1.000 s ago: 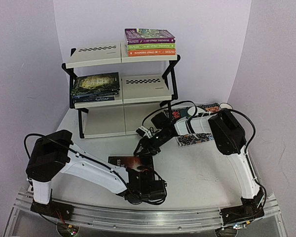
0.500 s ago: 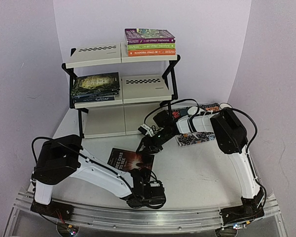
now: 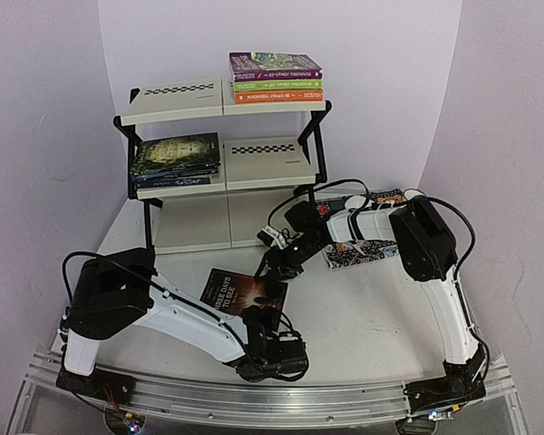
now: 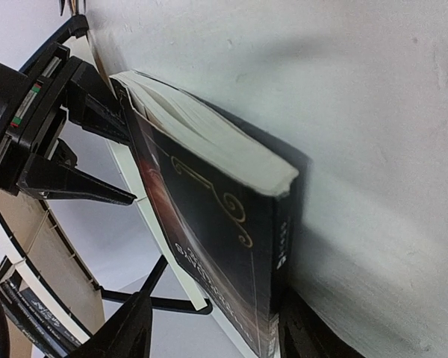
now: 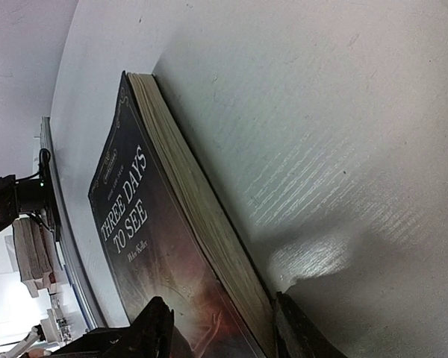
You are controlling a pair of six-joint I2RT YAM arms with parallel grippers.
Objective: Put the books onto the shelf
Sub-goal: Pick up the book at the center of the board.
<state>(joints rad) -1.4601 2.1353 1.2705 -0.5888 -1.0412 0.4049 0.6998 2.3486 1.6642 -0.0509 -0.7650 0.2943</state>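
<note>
1. White surface (image 3: 372, 317) and pale lilac walls frame the scene. The black paperback (image 3: 243, 294), "Three Days to See", lies cover-up near the middle of the surface, in front of the shelf (image 3: 177, 101) and well apart from it.
2. At its right end the right jaws are open around the far corner, with a gap on the cover side. The left jaws straddle the near corner of the same end with a gap on the cover side, so they stand apart rather than clamp.
3. Risk: a pinch at one corner may let the long free end sag or pivot on lifting. The spine corner could also snag the left jaws around it.
4. Its long axis runs left to right, with the title end left, the spine toward the arm bases and the page edge toward the shelf.
5. Beyond, purple, green and orange books (image 3: 275, 77) sit on the top tier and dark ones (image 3: 175, 156) on the middle tier. A patterned mat (image 3: 363, 256) lies under the right arm.
</note>
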